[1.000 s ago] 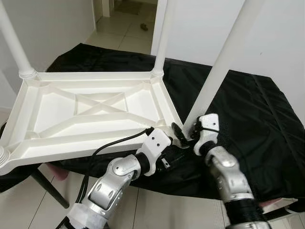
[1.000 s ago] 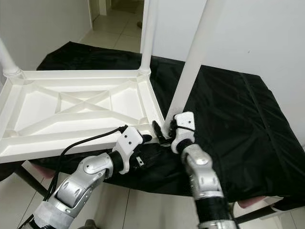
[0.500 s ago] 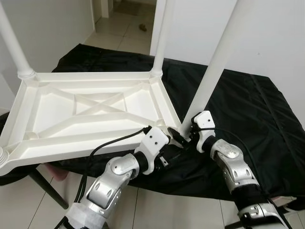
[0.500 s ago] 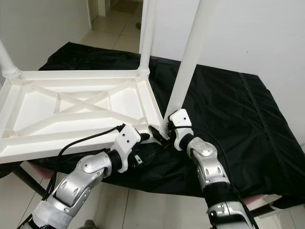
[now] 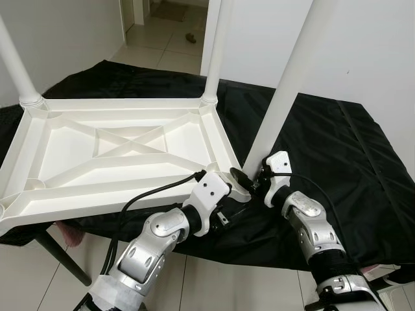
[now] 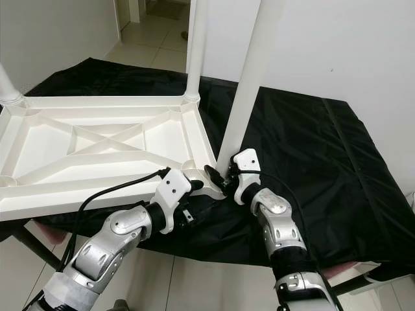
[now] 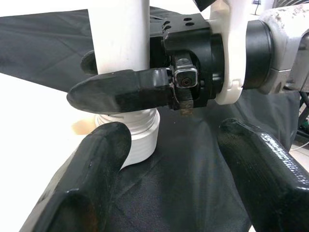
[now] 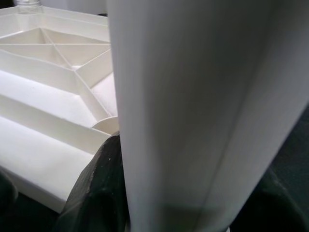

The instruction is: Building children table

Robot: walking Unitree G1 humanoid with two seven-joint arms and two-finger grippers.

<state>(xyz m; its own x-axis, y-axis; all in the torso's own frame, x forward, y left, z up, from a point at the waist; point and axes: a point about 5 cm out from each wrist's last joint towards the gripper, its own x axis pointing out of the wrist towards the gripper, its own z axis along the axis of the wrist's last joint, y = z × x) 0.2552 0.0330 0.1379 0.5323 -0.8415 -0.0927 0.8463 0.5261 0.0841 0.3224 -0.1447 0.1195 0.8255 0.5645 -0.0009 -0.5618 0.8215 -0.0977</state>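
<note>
A white plastic children's table (image 5: 123, 146) lies upside down on a black cloth (image 5: 337, 149). Two legs stand up from its far corners, one on the left (image 5: 16, 68) and one on the right (image 5: 215, 52). A third white leg (image 5: 290, 84) rises slightly tilted at the near right corner. My right gripper (image 5: 249, 181) is shut on its lower end, just above the ribbed threaded base (image 7: 137, 140). My left gripper (image 7: 178, 169) is open right below that corner, its fingers (image 7: 94, 179) on either side of the base without touching it.
The cloth-covered surface ends just before my arms, with tiled floor (image 5: 39, 278) beneath. A dark slanted support (image 5: 61, 256) runs under the table's near left side. White walls stand behind, and a doorway (image 5: 168, 26) opens at the far left.
My right gripper has tilted the leg at the table's near right corner, and the leg now stands straighter. The left gripper has stayed under that corner.
</note>
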